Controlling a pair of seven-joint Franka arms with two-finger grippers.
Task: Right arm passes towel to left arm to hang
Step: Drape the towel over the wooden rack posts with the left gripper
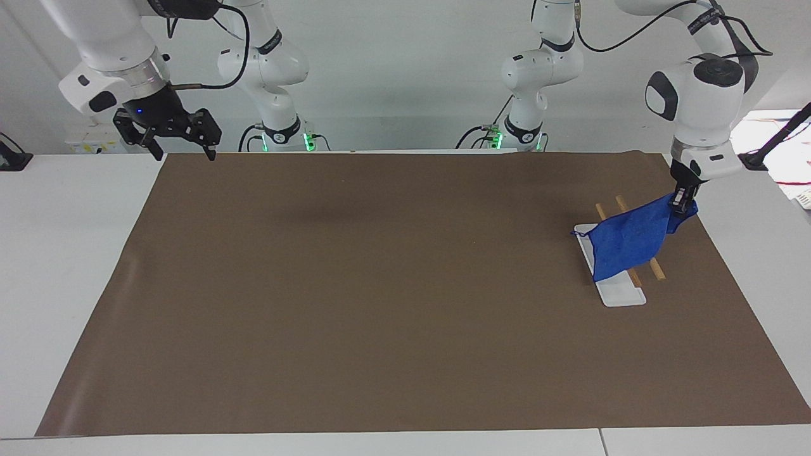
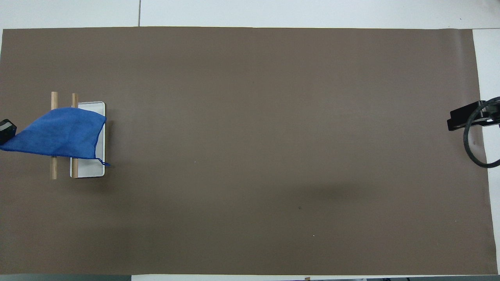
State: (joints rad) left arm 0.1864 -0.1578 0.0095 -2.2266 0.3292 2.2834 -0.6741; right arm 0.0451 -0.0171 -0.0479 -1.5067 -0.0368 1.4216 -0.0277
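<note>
My left gripper (image 1: 681,204) was pinched shut on one corner of the towel (image 1: 627,239), holding that corner up over the mat's (image 1: 393,285) left-arm end. From the grip the cloth ran down and toward the table's middle, draped across the two wooden rails (image 1: 652,266) of the little rack and reaching over its white base plate (image 1: 624,296). The towel's long axis crossed the rails roughly square, and the loop (image 2: 104,162) hung off the corner lowest and farthest from my fingers, over the plate's edge toward the table's middle. In the overhead view only the gripper's tip showed at the frame edge, with the towel (image 2: 58,134) fanning from it over both rails (image 2: 53,171). So the bulk lay over the rack itself and my grip on the outer side (I'd judge the hang nearly done, just a lower and let go). The mat's edge and bare white table (image 1: 760,240) were close by the outer side, so little room that way; plenty toward the middle. My right gripper (image 1: 179,139) waited, jaws spread and holding nothing, up over the mat's edge at the right arm's end, well apart from the rack.
</note>
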